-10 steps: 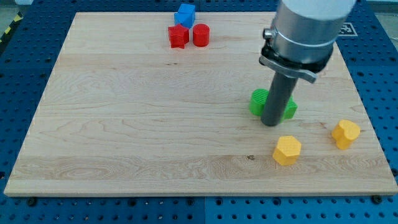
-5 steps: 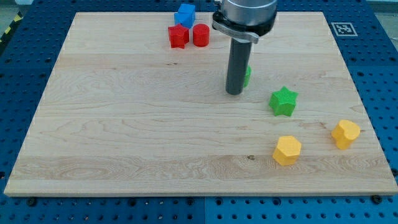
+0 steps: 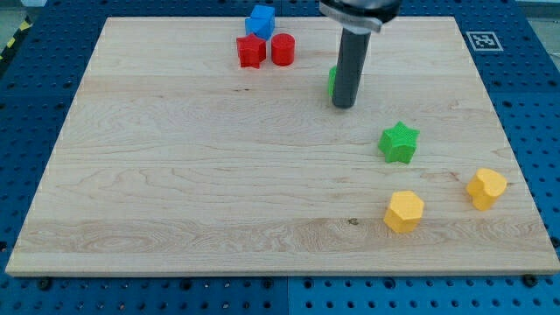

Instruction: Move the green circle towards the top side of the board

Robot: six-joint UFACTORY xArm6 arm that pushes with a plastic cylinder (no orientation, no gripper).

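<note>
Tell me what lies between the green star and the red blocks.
In the camera view, my tip and the green circle, mostly hidden behind the rod, lie between the green star and the red blocks; otherwise bare board.

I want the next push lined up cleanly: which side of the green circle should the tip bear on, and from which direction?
Bear on the green circle's bottom-facing edge, pushing from the view's bottom toward the top. My tip already sits just below it, the rod hiding most of it. Only a green sliver shows, so centring is uncertain.
</note>
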